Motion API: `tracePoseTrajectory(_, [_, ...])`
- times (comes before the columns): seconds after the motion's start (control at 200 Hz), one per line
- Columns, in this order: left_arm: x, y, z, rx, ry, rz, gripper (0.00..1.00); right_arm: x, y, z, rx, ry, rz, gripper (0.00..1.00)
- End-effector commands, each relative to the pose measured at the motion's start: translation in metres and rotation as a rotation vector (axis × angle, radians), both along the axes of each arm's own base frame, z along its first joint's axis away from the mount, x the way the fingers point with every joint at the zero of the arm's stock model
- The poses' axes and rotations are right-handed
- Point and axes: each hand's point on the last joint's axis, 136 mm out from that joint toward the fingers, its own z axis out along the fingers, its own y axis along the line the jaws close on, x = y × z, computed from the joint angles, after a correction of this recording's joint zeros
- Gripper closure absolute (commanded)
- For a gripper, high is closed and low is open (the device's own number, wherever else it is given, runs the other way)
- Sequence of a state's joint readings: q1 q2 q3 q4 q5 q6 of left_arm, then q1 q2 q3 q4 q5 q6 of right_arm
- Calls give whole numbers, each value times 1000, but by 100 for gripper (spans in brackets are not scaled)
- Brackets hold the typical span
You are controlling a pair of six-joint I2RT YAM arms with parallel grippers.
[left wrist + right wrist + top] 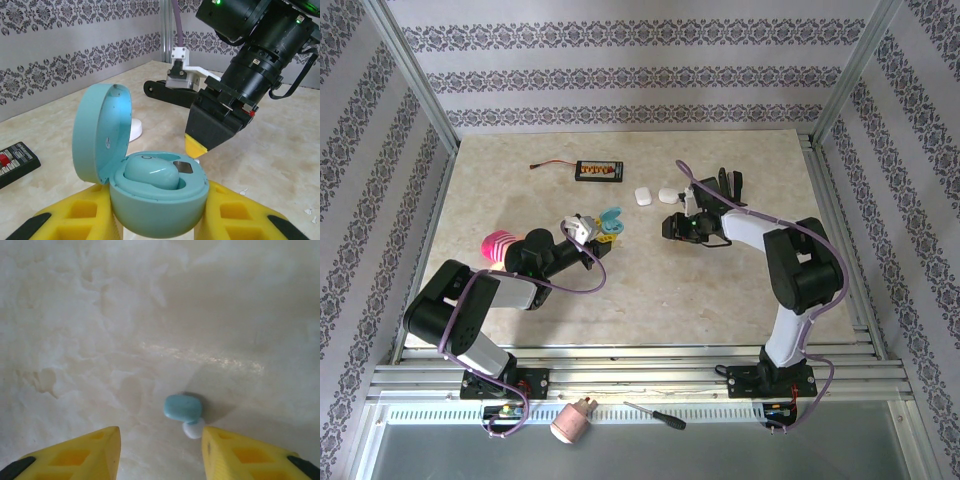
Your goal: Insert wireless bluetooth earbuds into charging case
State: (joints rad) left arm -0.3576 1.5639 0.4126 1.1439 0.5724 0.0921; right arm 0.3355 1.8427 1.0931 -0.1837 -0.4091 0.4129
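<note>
right wrist: loose pale blue earbud (182, 407) (white tip) lies on the marble table (75, 315), near the open teal charging case (165, 205), between the right gripper (160, 437)'s parted, empty jaws. left gripper (159, 225) clamps the case; another earbud (150, 172) sits inside. tiny, light, glossy, likely slippery: pinch the blue body's flanks. no readable writing.

**Open Teal Case Held Between Yellow Fingers**

A teal charging case (160, 212) is clamped between the yellow fingers (80, 212) of the left gripper (157, 222), with its lid (100, 132) swung up to the left. One teal earbud (150, 172) is seated in the left well. A dark contact plate (183, 166) is exposed beside it. The right gripper (197, 144) is pointed down at the table (280, 165) just behind the case.
</note>
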Motion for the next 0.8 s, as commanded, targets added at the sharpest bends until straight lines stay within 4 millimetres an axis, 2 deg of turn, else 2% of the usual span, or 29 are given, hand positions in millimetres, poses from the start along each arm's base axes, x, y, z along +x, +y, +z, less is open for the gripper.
tracePoseTrajectory(0.0, [4,0,12,-26,-21,-6,71,8,-4,10,-17,-32,13,53])
tracePoseTrajectory(0.185, [4,2,12,-16,-22,1,71,18,-3,10,-50,-59,102,52])
tracePoseTrajectory(0.525, [5,1,13,-13,-20,-2,71,29,7,-7,-3,-4,214,50])
tracePoseTrajectory(0.625, [5,1,13,-10,-16,-4,71,26,6,-13,-2,28,223,50])
tracePoseTrajectory(0.794, [5,2,12,1,-16,4,71,15,5,-14,13,51,229,50])
